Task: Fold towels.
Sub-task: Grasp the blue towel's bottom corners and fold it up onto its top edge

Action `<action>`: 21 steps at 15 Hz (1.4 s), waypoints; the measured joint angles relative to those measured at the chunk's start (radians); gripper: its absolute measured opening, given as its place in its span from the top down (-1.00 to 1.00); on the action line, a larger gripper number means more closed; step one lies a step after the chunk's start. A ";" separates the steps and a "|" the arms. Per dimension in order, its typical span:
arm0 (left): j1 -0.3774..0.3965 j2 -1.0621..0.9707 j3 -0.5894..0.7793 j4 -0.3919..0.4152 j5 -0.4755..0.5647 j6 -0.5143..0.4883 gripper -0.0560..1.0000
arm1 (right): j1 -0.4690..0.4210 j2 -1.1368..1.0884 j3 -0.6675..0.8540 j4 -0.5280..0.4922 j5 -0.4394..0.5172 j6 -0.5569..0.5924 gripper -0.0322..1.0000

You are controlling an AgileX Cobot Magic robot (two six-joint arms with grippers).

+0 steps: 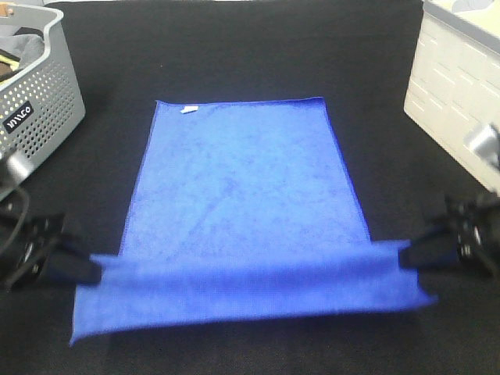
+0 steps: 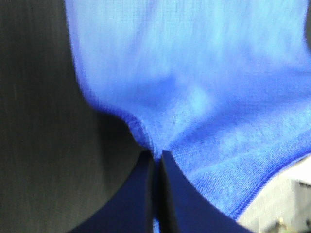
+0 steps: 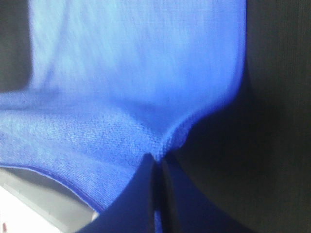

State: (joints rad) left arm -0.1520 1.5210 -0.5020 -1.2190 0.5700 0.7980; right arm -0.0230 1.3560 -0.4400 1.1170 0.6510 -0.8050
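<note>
A blue towel (image 1: 242,187) lies spread on the black table, its far edge with a small white tag (image 1: 187,108) flat. Its near part is lifted and folded over in a raised band (image 1: 250,273). My left gripper (image 1: 92,269) is shut on the towel's left edge; in the left wrist view the fingers (image 2: 141,194) pinch the blue cloth (image 2: 194,97). My right gripper (image 1: 402,256) is shut on the towel's right edge; in the right wrist view the fingers (image 3: 170,194) pinch the cloth (image 3: 136,87).
A grey perforated basket (image 1: 39,101) holding dark cloth stands at the far left. A white crate (image 1: 457,101) stands at the far right. Black table surface (image 1: 234,47) surrounds the towel.
</note>
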 joint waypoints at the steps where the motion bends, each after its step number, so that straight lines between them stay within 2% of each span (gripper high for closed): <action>1: 0.000 0.023 -0.059 0.013 -0.003 -0.021 0.89 | 0.000 0.020 -0.066 -0.016 0.003 0.022 0.94; 3: 0.000 0.099 -0.178 0.051 -0.002 -0.056 0.89 | 0.000 0.107 -0.220 -0.076 0.027 0.070 0.94; 6: 0.000 0.252 -0.443 0.109 -0.002 -0.127 0.89 | 0.000 0.293 -0.504 -0.166 0.087 0.140 0.94; 7: 0.000 0.252 -0.443 0.109 -0.002 -0.127 0.89 | 0.000 0.293 -0.504 -0.166 0.087 0.140 0.94; 8: 0.000 0.293 -0.512 0.140 -0.001 -0.163 0.89 | 0.000 0.354 -0.595 -0.185 0.109 0.161 0.94; 12: 0.000 0.516 -0.877 0.257 0.009 -0.290 0.89 | 0.000 0.595 -0.948 -0.264 0.169 0.232 0.94; 13: 0.000 0.563 -0.960 0.266 0.009 -0.309 0.89 | 0.000 0.680 -1.086 -0.285 0.181 0.248 0.94; 15: 0.000 0.675 -1.155 0.273 0.001 -0.329 0.89 | 0.000 0.783 -1.239 -0.312 0.185 0.273 0.94; 18: 0.000 0.772 -1.310 0.279 -0.058 -0.331 0.89 | 0.000 0.908 -1.445 -0.329 0.189 0.296 0.94; 21: 0.000 0.845 -1.371 0.279 -0.176 -0.329 0.89 | 0.006 1.023 -1.600 -0.341 0.180 0.314 0.94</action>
State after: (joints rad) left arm -0.1520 2.3660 -1.8730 -0.9400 0.3940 0.4690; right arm -0.0170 2.3790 -2.0400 0.7760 0.8310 -0.4910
